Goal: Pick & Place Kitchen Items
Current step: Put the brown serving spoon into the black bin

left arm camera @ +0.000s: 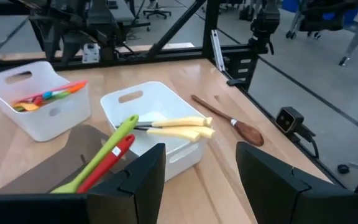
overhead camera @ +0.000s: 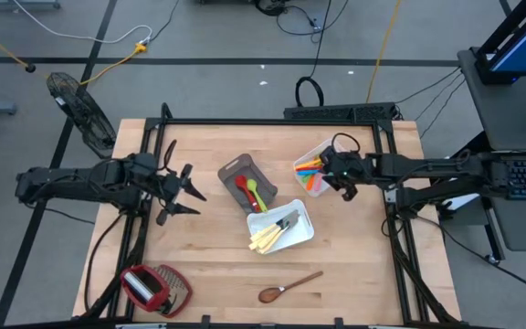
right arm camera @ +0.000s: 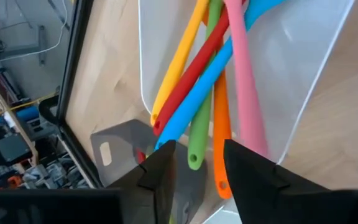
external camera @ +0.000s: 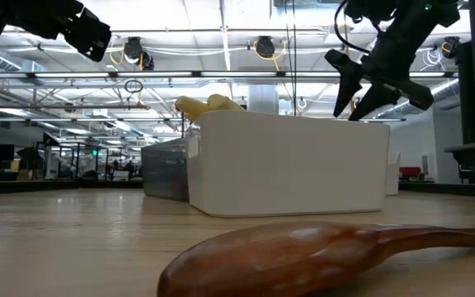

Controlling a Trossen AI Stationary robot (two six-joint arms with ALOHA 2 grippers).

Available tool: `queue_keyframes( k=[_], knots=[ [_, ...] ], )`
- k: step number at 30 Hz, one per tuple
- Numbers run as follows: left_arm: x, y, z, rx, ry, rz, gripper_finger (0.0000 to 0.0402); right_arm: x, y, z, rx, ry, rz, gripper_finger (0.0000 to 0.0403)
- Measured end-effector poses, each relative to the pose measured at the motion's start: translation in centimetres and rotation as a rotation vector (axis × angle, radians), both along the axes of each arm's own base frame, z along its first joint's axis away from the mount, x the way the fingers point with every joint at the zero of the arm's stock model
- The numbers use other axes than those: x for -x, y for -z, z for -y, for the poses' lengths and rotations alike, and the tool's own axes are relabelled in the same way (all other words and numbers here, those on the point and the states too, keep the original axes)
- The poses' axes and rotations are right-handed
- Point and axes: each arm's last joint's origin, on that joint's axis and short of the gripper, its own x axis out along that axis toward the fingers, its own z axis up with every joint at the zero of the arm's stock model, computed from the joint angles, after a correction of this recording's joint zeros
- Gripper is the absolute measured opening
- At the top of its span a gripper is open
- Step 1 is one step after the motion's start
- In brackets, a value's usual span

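**Right arm over the far tray, nothing held**

Your right gripper (overhead camera: 343, 179) hangs above the far white tray (overhead camera: 299, 165) of coloured utensils (right arm camera: 211, 81), fingers (right arm camera: 157, 171) parted and holding nothing. Your left gripper (overhead camera: 186, 190) waits over the worktop (overhead camera: 354, 265) at the left, fingers wide and empty. Pale-handled knives (overhead camera: 265, 238) lie in the near tray (overhead camera: 305, 228), red and green utensils (overhead camera: 250, 193) in the grey bin (overhead camera: 230, 171), and the wooden spoon (overhead camera: 289, 287) sits on bare worktop.
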Motion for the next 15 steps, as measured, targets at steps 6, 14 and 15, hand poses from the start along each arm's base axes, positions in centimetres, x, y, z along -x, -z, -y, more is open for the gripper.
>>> queue_keyframes(
  k=[6, 14, 15],
  knots=[
    [0.2, 0.2, -0.2, 0.018, 0.033, -0.026, 0.0202, -0.4, -0.4, 0.1, 0.019, -0.012, 0.053, 0.0140],
    [0.2, 0.2, -0.4, 0.054, 0.083, -0.028, 0.0202, -1.1, -1.6, -0.1, 0.151, -0.143, 0.143, 0.0116],
    [0.3, 0.2, -0.3, 0.063, 0.092, -0.030, 0.0202, -1.2, -1.7, -0.3, 0.165, -0.172, 0.154, 0.0109]
  ],
)
